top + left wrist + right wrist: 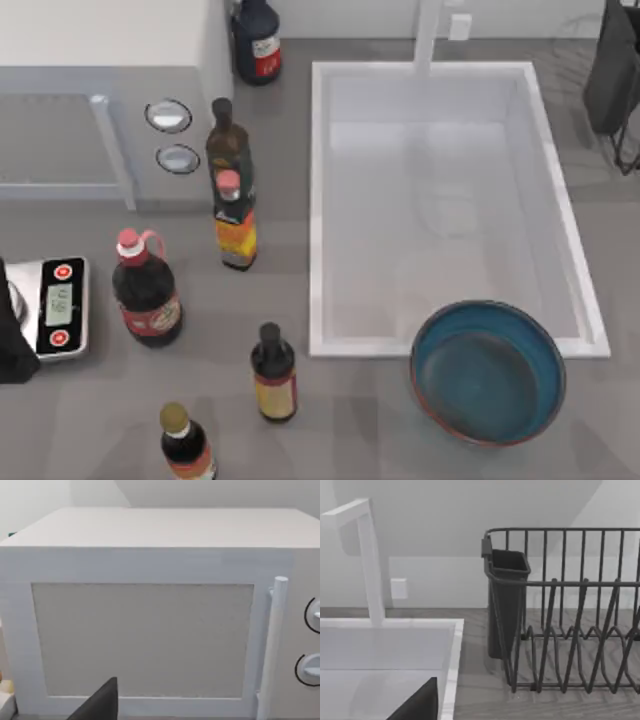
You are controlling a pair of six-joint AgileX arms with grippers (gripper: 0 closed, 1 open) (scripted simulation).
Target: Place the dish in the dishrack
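The dish is a wide round bowl, teal-blue inside with a reddish-brown rim. It rests on the counter at the front right, overlapping the front right corner of the white sink. The dishrack stands at the far right back edge as black wire with a dark slab-like holder. In the right wrist view the dishrack faces the camera, its dark holder at the near corner. A dark part of my right gripper shows low in that view, far from the dish. A dark part of my left gripper faces the microwave.
Several sauce bottles stand left of the sink, one more at the back. A white microwave fills the back left. A small kitchen scale sits at the left edge beside a dark arm part. A faucet rises behind the sink.
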